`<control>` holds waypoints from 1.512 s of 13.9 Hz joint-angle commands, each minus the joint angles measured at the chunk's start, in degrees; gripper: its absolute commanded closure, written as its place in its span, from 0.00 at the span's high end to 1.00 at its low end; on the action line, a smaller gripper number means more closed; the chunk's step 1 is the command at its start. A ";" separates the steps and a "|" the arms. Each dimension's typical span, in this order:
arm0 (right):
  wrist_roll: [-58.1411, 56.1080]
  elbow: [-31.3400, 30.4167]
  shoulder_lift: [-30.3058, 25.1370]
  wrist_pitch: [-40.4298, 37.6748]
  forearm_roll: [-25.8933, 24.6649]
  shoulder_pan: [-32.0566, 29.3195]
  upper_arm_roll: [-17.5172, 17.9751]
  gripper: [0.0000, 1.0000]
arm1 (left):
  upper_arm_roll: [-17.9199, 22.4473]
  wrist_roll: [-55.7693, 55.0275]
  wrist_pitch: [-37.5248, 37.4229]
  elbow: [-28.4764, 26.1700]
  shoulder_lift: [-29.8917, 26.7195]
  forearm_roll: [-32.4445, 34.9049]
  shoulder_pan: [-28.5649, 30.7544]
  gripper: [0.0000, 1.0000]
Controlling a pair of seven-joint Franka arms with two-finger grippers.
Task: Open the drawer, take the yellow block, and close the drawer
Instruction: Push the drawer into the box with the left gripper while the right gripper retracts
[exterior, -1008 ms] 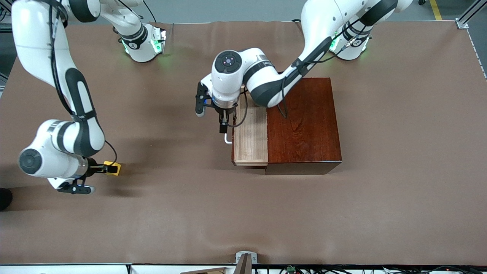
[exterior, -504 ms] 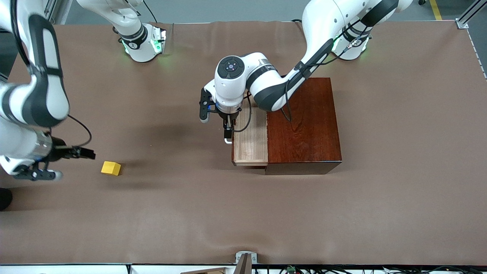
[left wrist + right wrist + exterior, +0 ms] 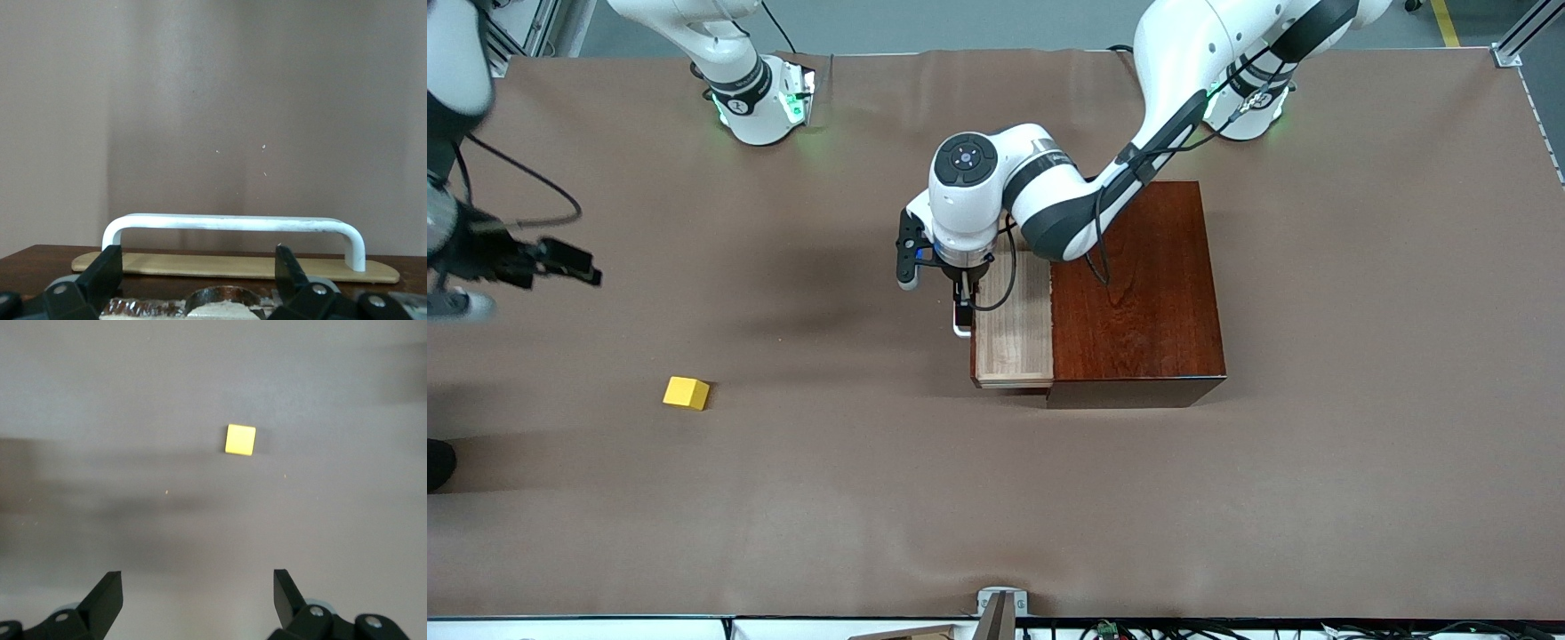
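Note:
The yellow block [image 3: 687, 393] [image 3: 240, 439] lies alone on the brown table toward the right arm's end. My right gripper [image 3: 569, 260] [image 3: 197, 587] hangs open and empty over the table, well away from the block. The drawer [image 3: 1014, 320] [image 3: 233, 265] of pale wood sticks partly out of the dark reddish-brown box [image 3: 1138, 284]. My left gripper [image 3: 961, 313] [image 3: 197, 263] is at the drawer's front, above the white loop handle [image 3: 959, 329] [image 3: 233, 223]. Its fingers [image 3: 107, 267] stand wide apart, with nothing held between them.
A brown cloth [image 3: 871, 498] covers the whole table. The two arm bases [image 3: 760, 98] stand along the table edge farthest from the front camera. A small metal bracket [image 3: 1000, 604] sits at the nearest edge.
The right gripper has risen and drawn away from the yellow block, which stays on the table. The left gripper has shifted only a little, still above the handle, and the drawer has hardly moved.

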 commanded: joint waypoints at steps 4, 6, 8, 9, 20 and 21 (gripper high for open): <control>2.69 1.06 -2.75 -2.96 -1.24 -1.30 1.65 1.00 | -0.06 0.31 -9.32 0.99 -0.07 1.69 -0.35 1.00; 2.61 1.06 -2.75 -2.88 -3.95 -0.60 1.73 1.00 | -0.14 0.31 -12.30 0.99 -0.24 1.69 -0.35 1.00; 2.26 0.97 -2.75 -2.79 -4.23 -0.77 1.73 1.00 | -0.06 0.31 -14.94 0.99 -0.59 1.77 0.09 1.00; 2.17 1.06 -2.75 -2.96 -4.23 -0.86 1.73 1.00 | -0.06 0.40 -16.09 0.99 -0.86 1.95 0.27 1.00; 2.96 2.29 -2.49 -2.96 -3.18 -0.86 1.64 1.00 | -0.06 0.14 -21.81 0.81 -2.44 5.38 0.01 1.00; 2.96 2.38 -2.49 -2.88 -3.18 -0.77 1.65 1.00 | -0.06 -0.04 -21.98 0.81 -2.35 5.38 -0.17 1.00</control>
